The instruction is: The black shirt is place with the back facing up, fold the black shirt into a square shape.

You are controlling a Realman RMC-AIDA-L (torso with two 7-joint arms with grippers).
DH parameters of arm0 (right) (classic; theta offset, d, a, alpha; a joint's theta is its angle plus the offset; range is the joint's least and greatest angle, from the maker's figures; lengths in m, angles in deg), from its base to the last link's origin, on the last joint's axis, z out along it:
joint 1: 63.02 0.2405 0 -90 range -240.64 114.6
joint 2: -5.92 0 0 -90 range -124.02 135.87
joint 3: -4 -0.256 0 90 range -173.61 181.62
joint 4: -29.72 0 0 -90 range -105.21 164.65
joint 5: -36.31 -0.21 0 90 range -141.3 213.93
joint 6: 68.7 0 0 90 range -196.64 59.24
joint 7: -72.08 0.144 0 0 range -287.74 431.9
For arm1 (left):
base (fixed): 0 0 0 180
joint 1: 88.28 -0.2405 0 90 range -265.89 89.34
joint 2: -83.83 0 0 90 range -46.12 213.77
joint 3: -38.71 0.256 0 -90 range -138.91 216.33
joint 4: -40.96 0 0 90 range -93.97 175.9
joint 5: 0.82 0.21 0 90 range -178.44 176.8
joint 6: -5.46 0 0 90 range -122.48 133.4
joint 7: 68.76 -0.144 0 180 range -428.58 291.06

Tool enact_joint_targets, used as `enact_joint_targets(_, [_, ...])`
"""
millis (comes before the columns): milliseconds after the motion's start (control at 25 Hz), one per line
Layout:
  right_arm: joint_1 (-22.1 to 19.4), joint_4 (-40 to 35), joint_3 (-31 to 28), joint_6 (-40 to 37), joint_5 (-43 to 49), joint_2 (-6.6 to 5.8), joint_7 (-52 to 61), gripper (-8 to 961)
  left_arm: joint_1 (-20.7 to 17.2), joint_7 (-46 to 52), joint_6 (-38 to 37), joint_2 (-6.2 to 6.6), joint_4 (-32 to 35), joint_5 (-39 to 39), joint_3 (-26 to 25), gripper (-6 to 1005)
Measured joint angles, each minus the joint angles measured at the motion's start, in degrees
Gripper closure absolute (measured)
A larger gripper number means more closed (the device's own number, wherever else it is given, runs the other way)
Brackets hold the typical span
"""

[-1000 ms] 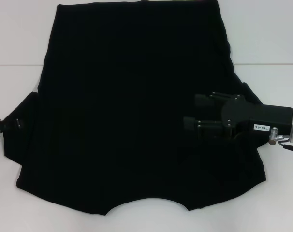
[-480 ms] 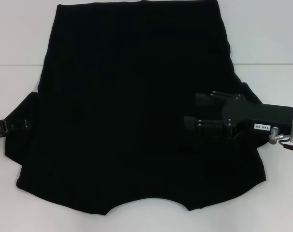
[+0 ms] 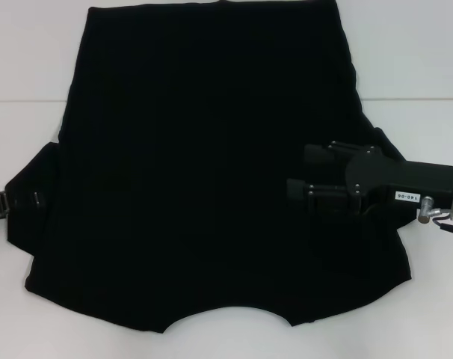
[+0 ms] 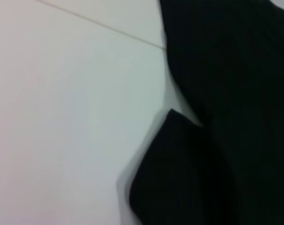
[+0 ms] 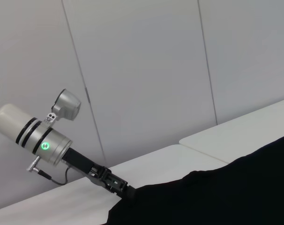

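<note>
A white desk (image 3: 413, 60) made of joined panels, a thin seam running across it, sits in front of a pale panelled wall (image 5: 146, 70). The black shirt (image 3: 204, 172) lies spread flat over most of the desk, reaching from the far edge to the near edge, where the curved neckline opens toward the robot. One short sleeve reaches toward the left edge of the desk, the other toward the right edge.

The right tool (image 3: 295, 172) comes in from the right edge and hangs over the shirt's right side near the sleeve; its two black fingers (image 3: 320, 155) are spread apart with nothing between them.

The left tool (image 3: 17, 200) sits at the left edge of the desk, right at the tip of the left sleeve, black against black cloth, so whether its fingers are spread or pressed together cannot be told. The right wrist view shows that left arm (image 5: 43, 140), silver-collared with a green light, reaching down to the shirt's edge. The left wrist view shows the sleeve's corner (image 4: 175, 173) lying on the white surface.
</note>
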Motion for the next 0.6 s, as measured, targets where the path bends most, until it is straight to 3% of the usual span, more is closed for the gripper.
enact_joint_targets(600, [0.3,-0.1,-0.4,-0.4,0.0,0.0,0.0,77,1.3,-1.5,-1.4,0.17,0.0,0.0,0.8,116])
